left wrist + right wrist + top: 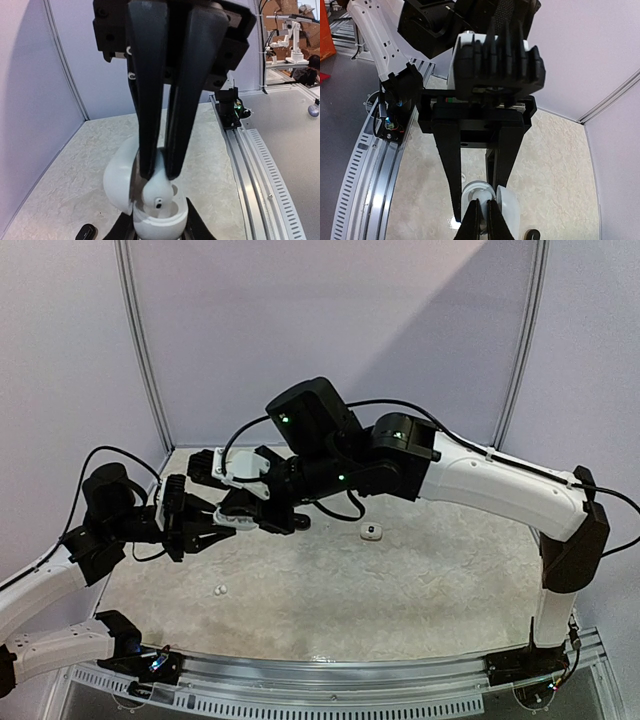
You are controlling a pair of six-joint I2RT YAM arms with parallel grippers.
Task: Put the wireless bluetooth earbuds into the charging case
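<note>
- Top view: a loose white earbud [220,590] lies on the table [430,590] at the front left, and a small white object lies further back.
- Left wrist view: the left gripper [159,228] clamps the open charging case [167,220]. The right gripper [162,172], fingers pressed together, points down at the seated earbud [160,194].
- Right wrist view: the closed fingertips are at the case mouth.

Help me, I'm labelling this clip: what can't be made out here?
Top view: the small white object is too small to identify.
Left wrist view: the right gripper covers the earbud, so gripping or pushing is unclear.
Right wrist view: the inside of the case is hidden behind the right gripper and bottom edge.
</note>
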